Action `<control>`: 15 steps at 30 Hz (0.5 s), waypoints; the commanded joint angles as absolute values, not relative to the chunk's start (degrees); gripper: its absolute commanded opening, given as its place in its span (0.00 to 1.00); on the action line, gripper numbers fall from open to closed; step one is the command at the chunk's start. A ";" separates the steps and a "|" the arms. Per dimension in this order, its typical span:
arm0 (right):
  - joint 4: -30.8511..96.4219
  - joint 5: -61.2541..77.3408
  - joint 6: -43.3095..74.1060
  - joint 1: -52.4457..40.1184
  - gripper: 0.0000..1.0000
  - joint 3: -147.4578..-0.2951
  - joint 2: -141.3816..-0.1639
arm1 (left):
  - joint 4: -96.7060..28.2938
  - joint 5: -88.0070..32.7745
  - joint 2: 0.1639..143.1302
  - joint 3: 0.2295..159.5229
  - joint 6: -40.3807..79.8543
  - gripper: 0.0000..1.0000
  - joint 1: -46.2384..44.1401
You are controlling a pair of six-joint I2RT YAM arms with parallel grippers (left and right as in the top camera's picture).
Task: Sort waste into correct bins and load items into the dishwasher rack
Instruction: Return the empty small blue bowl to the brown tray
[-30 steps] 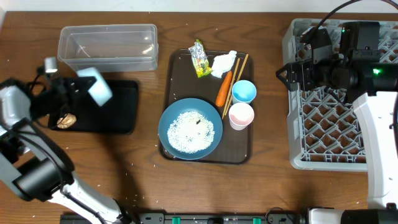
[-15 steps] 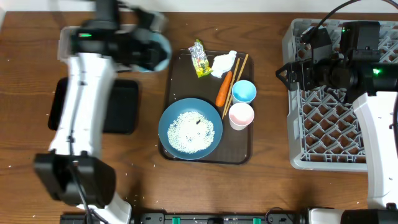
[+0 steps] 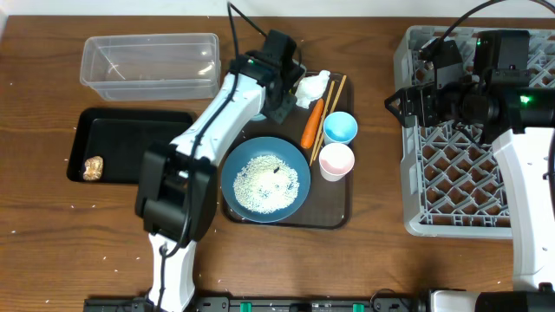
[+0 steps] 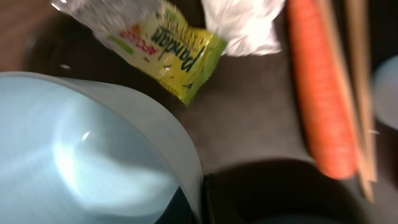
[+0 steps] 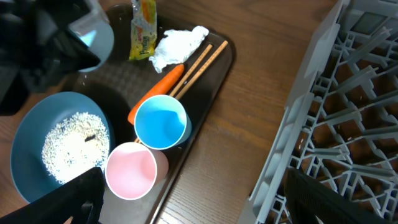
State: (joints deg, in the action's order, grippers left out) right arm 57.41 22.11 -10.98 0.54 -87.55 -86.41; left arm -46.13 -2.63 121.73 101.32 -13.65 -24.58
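Note:
My left gripper [image 3: 279,102] hangs over the back left of the brown serving tray, shut on the rim of a small light blue dish [image 4: 87,149]. Just beyond the dish lie the green-yellow wrapper [image 4: 168,43], the white tissue [image 3: 312,87] and the carrot [image 3: 311,123]. Chopsticks [image 3: 329,108] lie beside the carrot. A big blue plate of rice [image 3: 264,179], a small blue cup [image 3: 339,127] and a pink cup [image 3: 336,161] stand on the tray. My right gripper [image 5: 199,208] is open and holds nothing, at the grey rack's [image 3: 460,173] left edge.
The clear tub [image 3: 150,65] sits at the back left. In front of it is the black tray [image 3: 139,147], with a brown food lump [image 3: 92,168] in its left end. The brown serving tray [image 3: 338,212] fills the middle. Bare wood separates it from the rack.
My left arm has swung from over the black tray, past the clear tub, to the serving tray's back left corner, still carrying the light blue dish. The right arm has not moved.

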 commanded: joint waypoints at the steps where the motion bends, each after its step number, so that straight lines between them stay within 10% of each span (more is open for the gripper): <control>1: 57.41 22.50 -10.79 0.73 0.86 -88.79 -86.54 | -45.93 -0.54 122.72 101.27 -13.19 0.06 -24.36; 5: 57.23 22.50 -10.79 0.73 0.86 -88.79 -86.54 | -45.95 -0.82 122.85 101.27 -13.19 0.07 -24.43; 11: 57.28 22.50 -10.79 0.73 0.86 -88.79 -86.54 | -46.17 -0.82 122.85 101.27 -13.17 0.46 -24.53; 15: 57.28 22.50 -10.81 0.73 0.86 -88.79 -86.54 | -46.39 -0.80 122.74 101.30 -13.15 0.54 -24.58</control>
State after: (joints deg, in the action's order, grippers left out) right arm 57.34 22.11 -10.98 0.54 -87.55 -86.41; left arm -46.09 -1.23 123.33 101.25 -13.34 -24.53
